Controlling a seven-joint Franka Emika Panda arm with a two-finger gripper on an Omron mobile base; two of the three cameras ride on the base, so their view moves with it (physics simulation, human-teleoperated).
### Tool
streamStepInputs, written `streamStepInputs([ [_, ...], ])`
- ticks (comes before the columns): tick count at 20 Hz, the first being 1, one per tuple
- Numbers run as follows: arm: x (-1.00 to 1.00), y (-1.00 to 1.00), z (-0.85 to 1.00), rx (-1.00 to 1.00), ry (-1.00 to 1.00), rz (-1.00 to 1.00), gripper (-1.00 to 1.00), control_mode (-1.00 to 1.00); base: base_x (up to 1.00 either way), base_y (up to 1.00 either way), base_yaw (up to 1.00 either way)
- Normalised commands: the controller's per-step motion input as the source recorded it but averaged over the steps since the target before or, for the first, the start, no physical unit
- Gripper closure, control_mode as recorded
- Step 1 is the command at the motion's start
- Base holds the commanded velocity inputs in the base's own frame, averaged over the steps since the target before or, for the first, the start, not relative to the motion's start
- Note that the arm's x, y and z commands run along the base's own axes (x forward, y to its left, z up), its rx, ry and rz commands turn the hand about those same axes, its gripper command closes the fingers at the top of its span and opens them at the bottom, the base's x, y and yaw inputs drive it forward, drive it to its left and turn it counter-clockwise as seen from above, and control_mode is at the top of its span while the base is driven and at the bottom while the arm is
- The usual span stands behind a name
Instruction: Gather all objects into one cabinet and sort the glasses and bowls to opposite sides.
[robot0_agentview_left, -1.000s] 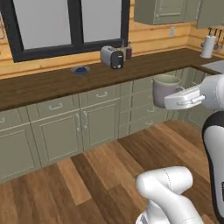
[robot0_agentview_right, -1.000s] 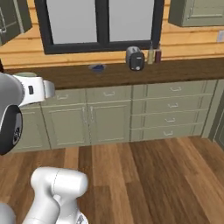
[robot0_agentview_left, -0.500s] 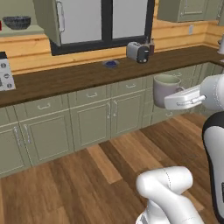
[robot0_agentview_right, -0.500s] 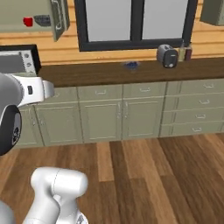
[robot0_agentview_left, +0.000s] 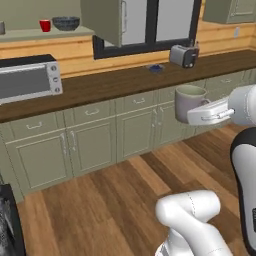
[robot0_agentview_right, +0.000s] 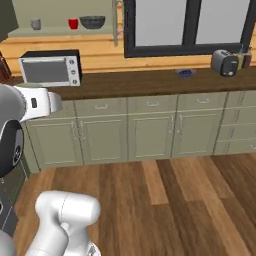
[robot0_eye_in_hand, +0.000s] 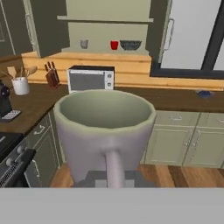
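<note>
I count two grey mugs: one mug fills the middle of my hand view, upright with its handle toward the lens, and a second mug stands small at the upper centre of that view. There is one red cup just right of it, and one dark bowl right of the cup. I also count one toaster oven, one toaster, one white utensil canister, and one knife block.
</note>
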Motion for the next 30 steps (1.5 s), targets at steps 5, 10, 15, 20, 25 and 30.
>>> streamStepInputs([
  [5, 0.00, 0.00, 0.00, 0.00, 0.00, 0.00, 1.00, 1.00, 0.30, 1.00, 0.00],
  [10, 0.00, 0.00, 0.00, 0.00, 0.00, 0.00, 1.00, 1.00, 0.95, 0.68, 0.02],
  [15, 0.00, 0.00, 0.00, 0.00, 0.00, 0.00, 1.00, 1.00, 0.85, -0.71, 0.31],
  [20, 0.00, 0.00, 0.00, 0.00, 0.00, 0.00, 1.00, 1.00, 0.55, -0.36, 0.30],
  [25, 0.00, 0.00, 0.00, 0.00, 0.00, 0.00, 1.00, 1.00, 0.73, 0.82, 0.05],
  [30, 0.00, 0.00, 0.00, 0.00, 0.00, 0.00, 1.00, 1.00, 1.00, 0.36, 0.04],
])
